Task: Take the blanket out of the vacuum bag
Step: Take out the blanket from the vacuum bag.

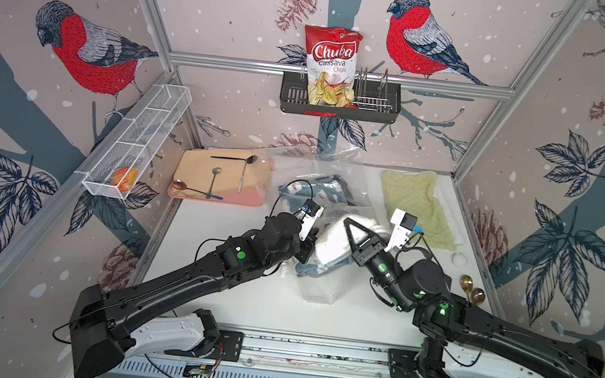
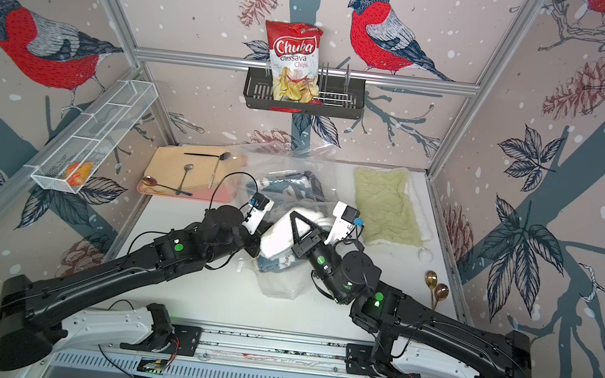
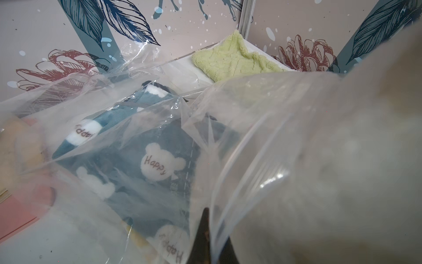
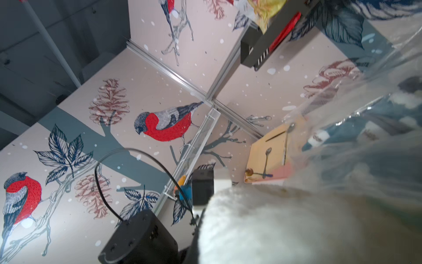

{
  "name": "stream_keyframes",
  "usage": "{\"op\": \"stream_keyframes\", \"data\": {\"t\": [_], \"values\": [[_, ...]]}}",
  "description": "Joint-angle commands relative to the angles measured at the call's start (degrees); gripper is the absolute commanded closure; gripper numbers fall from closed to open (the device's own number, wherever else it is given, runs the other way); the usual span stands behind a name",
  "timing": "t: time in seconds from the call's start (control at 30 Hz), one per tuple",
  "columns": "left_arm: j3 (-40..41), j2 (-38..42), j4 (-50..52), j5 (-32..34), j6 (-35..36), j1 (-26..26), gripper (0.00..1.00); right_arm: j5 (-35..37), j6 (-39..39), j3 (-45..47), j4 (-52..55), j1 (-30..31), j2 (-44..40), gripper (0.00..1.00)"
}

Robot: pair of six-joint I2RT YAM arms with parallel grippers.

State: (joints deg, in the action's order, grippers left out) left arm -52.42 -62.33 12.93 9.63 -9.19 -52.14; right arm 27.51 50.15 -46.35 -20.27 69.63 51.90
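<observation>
Two clamped: left end effector (image 3: 214, 237) on vacuum bag (image 3: 262, 128) edge; right end effector (image 1: 347, 225) on blanket (image 1: 329, 242).

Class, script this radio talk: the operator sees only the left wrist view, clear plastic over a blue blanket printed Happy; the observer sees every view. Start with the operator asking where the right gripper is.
Operator: Where is the right gripper?
Observer: The right gripper is shut on the white fleecy side of the blanket, next to the left gripper.
Operator: Anything loose over on the right?
Observer: Two spoons lie far right, apart from the vacuum bag.
Operator: And on the back wall?
Observer: A red chips bag stands in a black rack.
</observation>
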Motion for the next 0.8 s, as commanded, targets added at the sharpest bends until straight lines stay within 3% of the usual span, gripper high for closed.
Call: {"op": "stream_keyframes", "data": {"t": [0.0,0.17,0.4,0.6,0.77], "values": [[-0.3,0.2,-1.1,1.4,-0.7,0.3,1.0,-5.2,-3.6,-4.4,0.6,-4.1,0.5,1.0],[-0.7,-0.5,-0.7,1.0,-0.8,0.4,1.0,-12.6,-5.7,-13.1,3.1,-9.2,3.7,1.0],[-0.7,-0.7,-0.5,0.7,-0.9,0.4,1.0,-16.6,-9.0,-23.7,6.7,-16.3,5.3,1.0],[-0.9,-1.0,-0.1,0.6,-0.5,0.4,1.0,-24.7,-9.4,-34.3,14.3,-25.9,8.9,1.0],[-0.8,-0.2,-0.4,0.5,-0.3,0.3,1.0,-35.2,-3.9,-32.9,15.7,-38.7,8.7,1.0]]}}
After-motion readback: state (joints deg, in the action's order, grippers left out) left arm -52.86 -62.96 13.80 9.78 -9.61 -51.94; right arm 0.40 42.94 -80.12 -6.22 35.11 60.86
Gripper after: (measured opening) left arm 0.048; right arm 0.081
